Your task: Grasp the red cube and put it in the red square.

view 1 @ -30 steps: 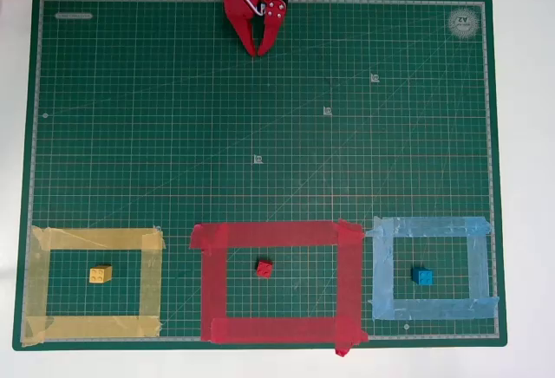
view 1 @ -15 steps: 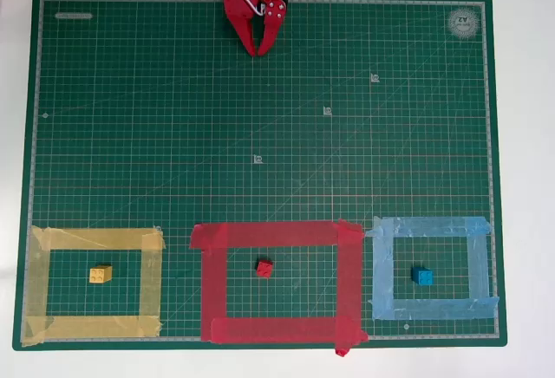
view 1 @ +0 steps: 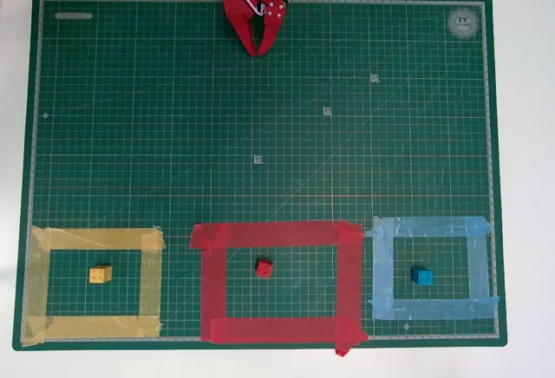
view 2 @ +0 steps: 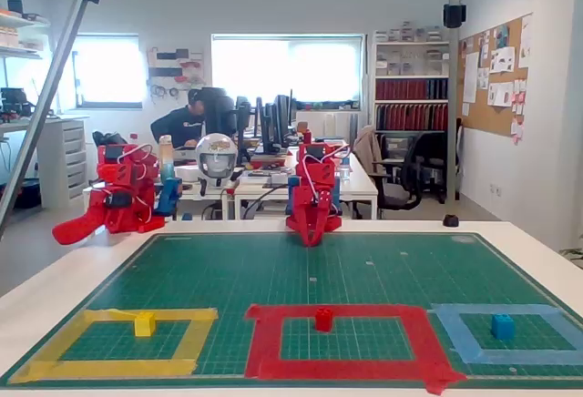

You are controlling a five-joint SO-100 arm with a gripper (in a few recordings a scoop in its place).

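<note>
Where red tape square lies, tiny red cube

White table under green mat

Two bright windows light the office from the rear wall. A bookshelf and a corkboard stand at right; desks with monitors occupy the centre.
</note>
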